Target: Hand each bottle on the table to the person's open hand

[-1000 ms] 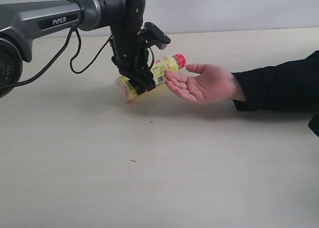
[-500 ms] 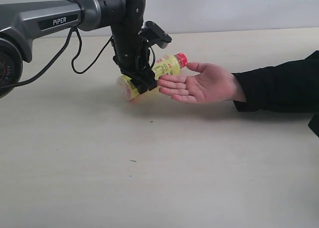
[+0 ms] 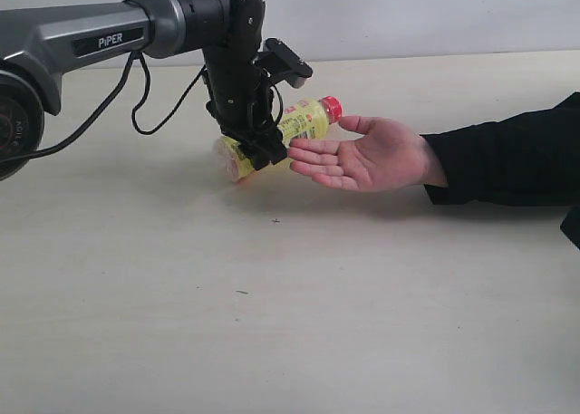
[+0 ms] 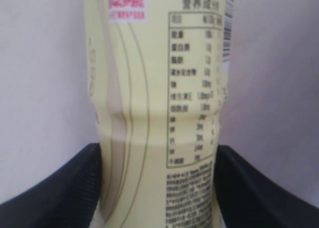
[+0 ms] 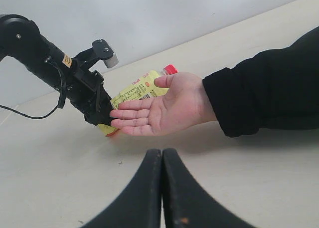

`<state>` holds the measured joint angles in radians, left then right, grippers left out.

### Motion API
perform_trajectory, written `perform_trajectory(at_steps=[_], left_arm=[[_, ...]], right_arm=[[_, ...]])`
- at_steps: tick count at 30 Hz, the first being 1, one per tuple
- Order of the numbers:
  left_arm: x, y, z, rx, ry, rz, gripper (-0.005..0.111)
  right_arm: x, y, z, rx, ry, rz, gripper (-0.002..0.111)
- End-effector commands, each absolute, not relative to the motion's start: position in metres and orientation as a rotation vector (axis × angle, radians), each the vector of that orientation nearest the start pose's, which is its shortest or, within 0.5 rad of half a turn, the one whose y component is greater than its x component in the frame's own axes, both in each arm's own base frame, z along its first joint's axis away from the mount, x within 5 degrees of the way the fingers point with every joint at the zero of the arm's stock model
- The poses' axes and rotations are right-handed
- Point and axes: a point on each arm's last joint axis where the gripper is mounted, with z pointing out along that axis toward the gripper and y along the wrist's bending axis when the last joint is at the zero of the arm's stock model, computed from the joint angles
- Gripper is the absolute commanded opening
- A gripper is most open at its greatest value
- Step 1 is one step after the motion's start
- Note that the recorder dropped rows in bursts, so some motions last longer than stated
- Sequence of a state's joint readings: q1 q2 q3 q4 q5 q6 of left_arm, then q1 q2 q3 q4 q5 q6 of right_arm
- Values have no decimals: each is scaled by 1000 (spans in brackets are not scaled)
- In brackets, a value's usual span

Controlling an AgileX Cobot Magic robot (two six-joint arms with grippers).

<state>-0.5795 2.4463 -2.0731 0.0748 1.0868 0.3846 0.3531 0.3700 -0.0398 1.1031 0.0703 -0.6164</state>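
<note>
My left gripper (image 3: 256, 147) is shut on the yellow bottle with the red cap (image 3: 304, 120), lying aslant on the table (image 3: 290, 323), its cap end toward the person. The open hand (image 3: 367, 156) lies palm up right beside it, fingertips in front of the bottle's middle. In the left wrist view the bottle's pale label (image 4: 159, 103) fills the gap between both black fingers (image 4: 55, 188). The right wrist view shows the same bottle (image 5: 137, 91), the hand (image 5: 164, 111) and my right gripper (image 5: 162, 155), shut and empty, high over the table. The other bottles are out of view.
The person's black sleeve (image 3: 507, 156) reaches in from the right edge. The left arm (image 3: 109, 33) with its loose cable (image 3: 136, 106) spans the upper left. A pale wall (image 3: 408, 15) runs behind the table.
The hand has stayed in place, its fingers now straightened out in front of the bottle. My left gripper and the bottle have barely shifted.
</note>
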Motion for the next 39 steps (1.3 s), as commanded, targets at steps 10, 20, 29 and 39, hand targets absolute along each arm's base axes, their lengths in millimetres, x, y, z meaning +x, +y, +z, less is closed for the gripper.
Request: perform_trajectory(at_steps=[10,20,29,39], left_arm=[[424,-273,123,1413,2625,70,71],[427,-274,123,1401,2593,69,46],[427,-272,171,1211,2571,60,0],[378,-295,273,1045,2487,-9,0]], right_arm=[[79,35,197,74,1885,624,0],[79,35,197,74,1885,624,0],[79,35,197,74,1885,624,0],[79,35,197,74,1885,624,0]])
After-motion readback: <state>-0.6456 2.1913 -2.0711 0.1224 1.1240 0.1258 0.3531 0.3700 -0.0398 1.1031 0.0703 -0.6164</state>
